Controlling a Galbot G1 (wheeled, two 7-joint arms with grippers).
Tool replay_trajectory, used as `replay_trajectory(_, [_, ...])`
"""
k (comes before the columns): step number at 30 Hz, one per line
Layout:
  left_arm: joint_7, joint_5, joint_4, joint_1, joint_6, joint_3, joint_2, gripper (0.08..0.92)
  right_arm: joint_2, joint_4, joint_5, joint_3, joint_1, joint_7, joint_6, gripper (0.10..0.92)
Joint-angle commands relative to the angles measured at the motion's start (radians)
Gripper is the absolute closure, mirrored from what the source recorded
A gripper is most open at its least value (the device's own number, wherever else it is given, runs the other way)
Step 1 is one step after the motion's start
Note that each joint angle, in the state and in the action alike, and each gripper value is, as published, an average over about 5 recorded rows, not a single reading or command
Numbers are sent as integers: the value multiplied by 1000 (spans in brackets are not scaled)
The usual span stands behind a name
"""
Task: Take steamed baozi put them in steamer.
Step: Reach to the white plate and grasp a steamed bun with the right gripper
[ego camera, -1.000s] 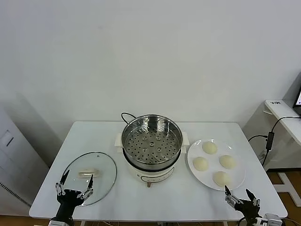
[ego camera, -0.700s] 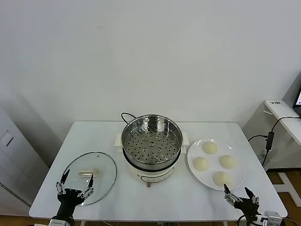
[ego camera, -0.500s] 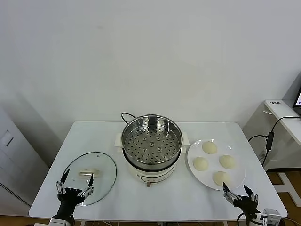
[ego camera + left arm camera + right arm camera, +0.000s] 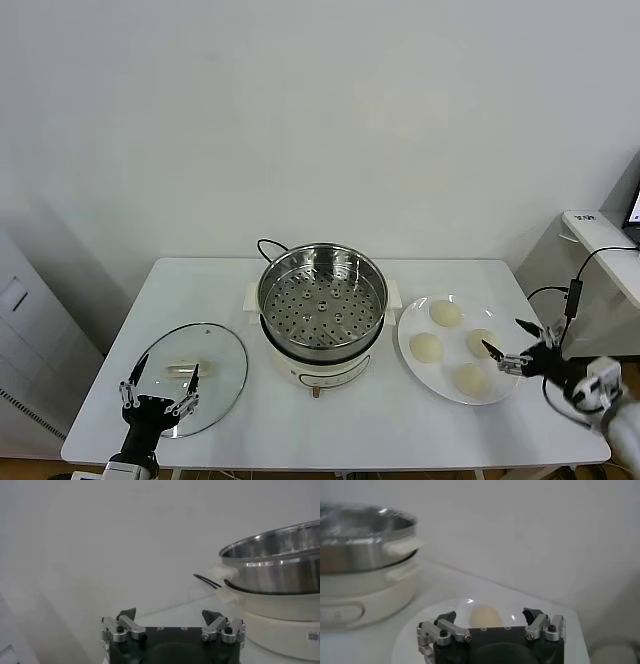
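Note:
The steamer (image 4: 322, 305), a shiny steel pot with a perforated floor on a cream base, stands mid-table with nothing in it. Several cream-white baozi lie on a white plate (image 4: 456, 350) to its right, among them one nearest the pot (image 4: 427, 347) and one at the front (image 4: 470, 379). My right gripper (image 4: 503, 336) hangs open over the plate's right side, beside the right-hand baozi (image 4: 480, 340). In the right wrist view a baozi (image 4: 484, 616) lies ahead between the open fingers of that gripper (image 4: 491, 615). My left gripper (image 4: 163, 378) stands open at the front left.
A round glass lid (image 4: 205, 360) with a cream handle lies flat at the table's left, under my left gripper (image 4: 169, 615). The steamer's black cord (image 4: 268, 245) runs off the back. A white side table (image 4: 600, 240) with a cable stands off to the right.
My right gripper has risen from the table's front right edge and swung back and to the right, over the plate's right side. The left gripper has barely moved.

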Motion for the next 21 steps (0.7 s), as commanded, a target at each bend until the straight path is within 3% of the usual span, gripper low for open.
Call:
replay_trajectory(1, [-1, 0, -8, 4, -4, -3, -17, 177, -272, -280, -244, -361, 545, -410, 111, 203])
replay_trajectory(10, [-6, 6, -17, 6, -1, -10, -21, 177, -99, -488, -452, -938, 1103, -535, 155, 203])
replay_trajectory(21, [-8, 12, -22, -2, 3, -11, -36, 177, 207, -736, -571, -1096, 1210, -524, 221, 203])
